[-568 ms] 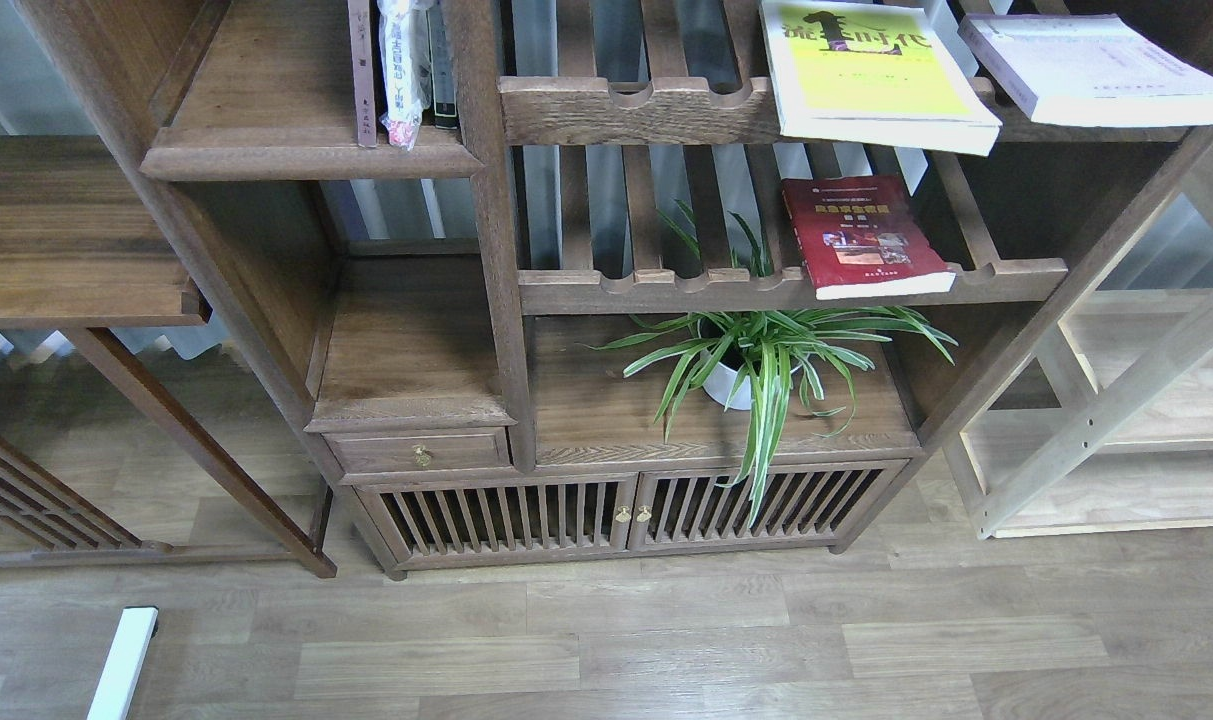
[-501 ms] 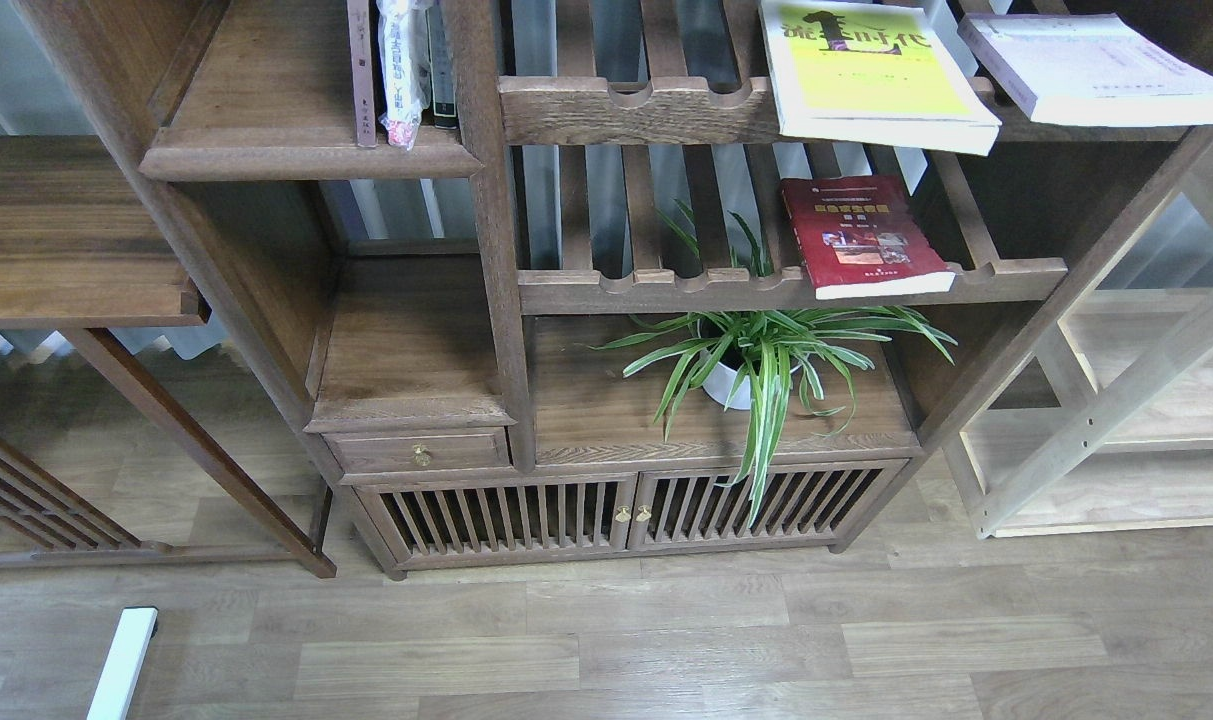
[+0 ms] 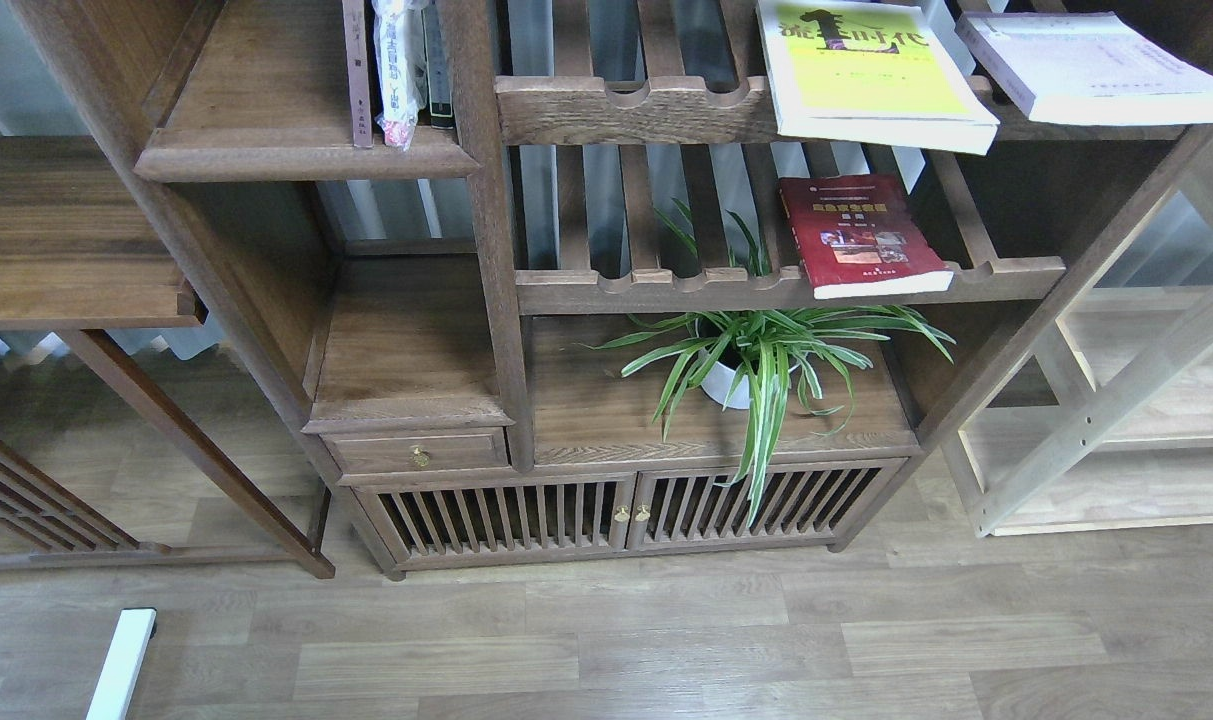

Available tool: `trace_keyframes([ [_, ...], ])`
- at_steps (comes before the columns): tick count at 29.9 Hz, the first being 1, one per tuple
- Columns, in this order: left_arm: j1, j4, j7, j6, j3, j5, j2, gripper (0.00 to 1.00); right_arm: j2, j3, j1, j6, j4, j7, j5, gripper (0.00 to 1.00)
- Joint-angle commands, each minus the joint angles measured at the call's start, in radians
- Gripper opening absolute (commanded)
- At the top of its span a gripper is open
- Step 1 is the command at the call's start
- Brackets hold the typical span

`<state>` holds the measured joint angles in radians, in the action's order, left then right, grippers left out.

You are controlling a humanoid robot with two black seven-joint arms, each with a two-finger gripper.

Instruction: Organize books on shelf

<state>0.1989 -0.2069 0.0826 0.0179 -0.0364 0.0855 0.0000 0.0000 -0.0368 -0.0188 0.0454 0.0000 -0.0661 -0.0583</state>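
Three books lie flat, unsorted: yellow-green book [image 3: 871, 70] and lavender-white book [image 3: 1096, 65] on top slatted rack, red book [image 3: 861, 235] one rack below. Solid shelf [image 3: 266, 120], upper left, probably destination. Neither gripper visible; finger state, offsets from fingers unknowable.

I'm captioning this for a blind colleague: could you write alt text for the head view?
Three books lie flat on a dark wooden unit's slatted racks: a yellow-green book and a pale book on the upper rack, a red book below. A few upright books stand on the solid shelf at upper left; a potted plant sits under the slatted racks. No arms show.
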Motion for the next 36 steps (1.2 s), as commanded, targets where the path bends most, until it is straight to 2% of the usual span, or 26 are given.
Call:
trace_keyframes([
  [1,0.034,-0.003,0.000,-0.006,0.016,0.000,0.000,0.99,0.000,0.000,-0.035,0.002,-0.267,-0.001,0.000,1.00],
  [17,0.042,0.011,-0.004,0.008,0.015,-0.007,0.000,0.99,0.000,0.005,-0.240,0.004,-0.270,-0.001,0.000,1.00],
  [23,0.106,0.011,-0.012,0.066,-0.014,-0.035,0.000,0.98,0.000,-0.002,-0.250,0.005,-0.272,-0.001,0.000,1.00],
  [26,0.123,0.009,-0.044,0.057,-0.010,-0.044,0.000,0.99,0.000,-0.003,-0.250,0.004,-0.270,0.003,0.000,1.00],
  [29,0.146,0.008,-0.105,0.053,0.006,-0.033,0.000,0.99,0.000,-0.002,-0.260,0.001,-0.270,0.011,0.000,1.00],
  [32,0.149,0.003,-0.095,0.019,0.027,-0.033,0.000,0.99,-0.020,-0.005,-0.262,-0.019,-0.267,0.006,-0.001,1.00],
  [36,0.162,0.004,-0.032,-0.009,0.023,-0.044,0.021,0.99,-0.017,-0.006,-0.267,-0.032,-0.268,-0.006,-0.001,1.00],
])
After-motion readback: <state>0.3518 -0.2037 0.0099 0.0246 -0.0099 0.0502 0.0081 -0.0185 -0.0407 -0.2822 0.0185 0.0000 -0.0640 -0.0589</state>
